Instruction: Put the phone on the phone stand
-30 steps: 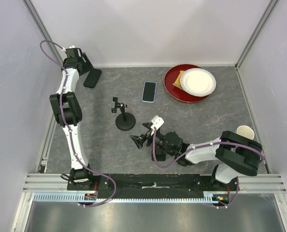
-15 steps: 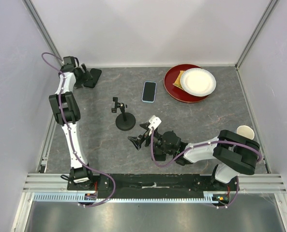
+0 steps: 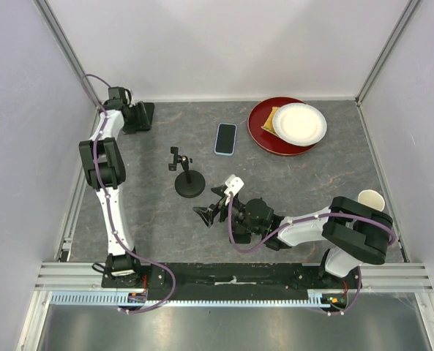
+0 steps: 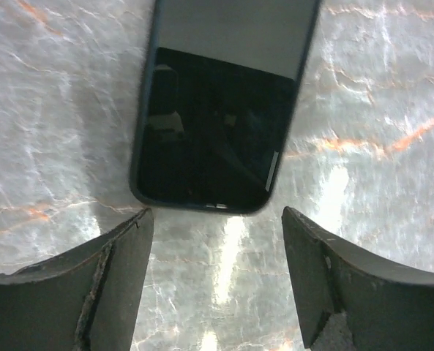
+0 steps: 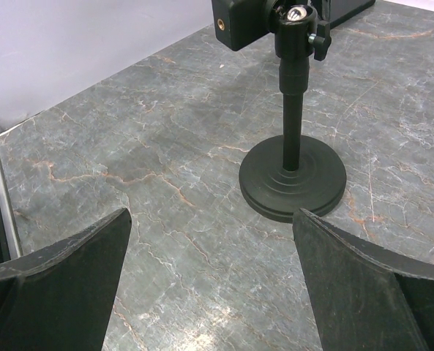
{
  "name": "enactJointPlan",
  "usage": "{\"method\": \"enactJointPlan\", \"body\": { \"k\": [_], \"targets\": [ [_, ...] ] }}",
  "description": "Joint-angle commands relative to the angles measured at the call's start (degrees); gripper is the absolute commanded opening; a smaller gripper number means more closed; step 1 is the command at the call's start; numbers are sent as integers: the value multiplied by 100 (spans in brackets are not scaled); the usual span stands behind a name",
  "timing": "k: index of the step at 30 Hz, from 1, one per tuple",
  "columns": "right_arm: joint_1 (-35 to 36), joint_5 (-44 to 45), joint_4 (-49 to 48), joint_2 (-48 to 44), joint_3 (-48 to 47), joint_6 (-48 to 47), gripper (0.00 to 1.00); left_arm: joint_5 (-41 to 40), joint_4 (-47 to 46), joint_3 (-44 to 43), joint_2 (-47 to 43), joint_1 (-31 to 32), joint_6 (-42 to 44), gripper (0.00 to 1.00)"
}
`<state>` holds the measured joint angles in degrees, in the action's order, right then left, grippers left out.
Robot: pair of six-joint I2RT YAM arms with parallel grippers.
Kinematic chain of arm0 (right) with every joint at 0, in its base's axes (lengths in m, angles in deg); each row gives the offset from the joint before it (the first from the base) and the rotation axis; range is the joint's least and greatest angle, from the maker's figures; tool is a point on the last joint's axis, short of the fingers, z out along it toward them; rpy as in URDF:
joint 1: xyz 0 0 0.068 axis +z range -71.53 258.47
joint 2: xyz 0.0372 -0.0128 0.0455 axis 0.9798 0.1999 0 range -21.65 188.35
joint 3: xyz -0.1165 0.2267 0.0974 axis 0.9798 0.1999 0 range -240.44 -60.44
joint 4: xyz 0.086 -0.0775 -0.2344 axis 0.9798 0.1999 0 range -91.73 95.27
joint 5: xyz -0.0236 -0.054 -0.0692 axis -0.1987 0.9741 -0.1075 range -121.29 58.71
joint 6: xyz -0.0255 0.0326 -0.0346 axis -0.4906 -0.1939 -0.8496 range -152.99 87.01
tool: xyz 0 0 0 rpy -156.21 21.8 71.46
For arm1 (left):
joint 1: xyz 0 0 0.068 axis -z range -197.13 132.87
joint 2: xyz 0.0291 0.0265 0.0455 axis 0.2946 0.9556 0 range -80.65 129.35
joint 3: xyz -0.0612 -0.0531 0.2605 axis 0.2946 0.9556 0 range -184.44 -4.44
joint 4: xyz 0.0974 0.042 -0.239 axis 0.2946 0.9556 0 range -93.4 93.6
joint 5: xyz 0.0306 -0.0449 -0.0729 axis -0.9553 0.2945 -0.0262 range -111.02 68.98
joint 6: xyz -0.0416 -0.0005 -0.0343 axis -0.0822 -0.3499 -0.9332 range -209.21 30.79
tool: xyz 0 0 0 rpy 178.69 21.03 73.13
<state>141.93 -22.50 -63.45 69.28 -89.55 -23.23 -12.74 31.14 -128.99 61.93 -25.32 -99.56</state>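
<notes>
The glossy black phone [image 4: 217, 124] lies flat at the grey marbled tabletop's [image 3: 312, 183] far-left corner, left pincer [image 4: 217, 223] open over its end, right pincer [image 5: 211, 227] open facing the empty black round-based stand [image 5: 293, 175]: grasp, carry and placing all remain.

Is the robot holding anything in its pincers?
Nothing. The left pincer is open near the black phone, the right pincer open facing the phone stand.

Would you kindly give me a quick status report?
Left gripper open, poised at dark phone. Right gripper open, facing phone stand. Stand empty, unobstructed.
</notes>
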Motion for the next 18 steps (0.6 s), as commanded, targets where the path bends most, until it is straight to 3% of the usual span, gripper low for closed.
{"method": "enactJointPlan", "body": {
  "k": [1, 5, 12, 18],
  "targets": [
    [-9, -62, -254, -23, -43, 70, 98, 649, -868, 1045, -950, 28, 499, 76],
    [-9, -62, -52, -6, -131, 70, 98, 316, -1477, 1627, -1382, 19, 420, 82],
    [-1, -89, -201, 29, -87, 79, 98, -571, -994, 732, -917, 19, 341, 93],
    [-1, -89, 54, 47, -210, 61, 98, -301, -414, -524, -82, 1, 385, 96]
  ]
}}
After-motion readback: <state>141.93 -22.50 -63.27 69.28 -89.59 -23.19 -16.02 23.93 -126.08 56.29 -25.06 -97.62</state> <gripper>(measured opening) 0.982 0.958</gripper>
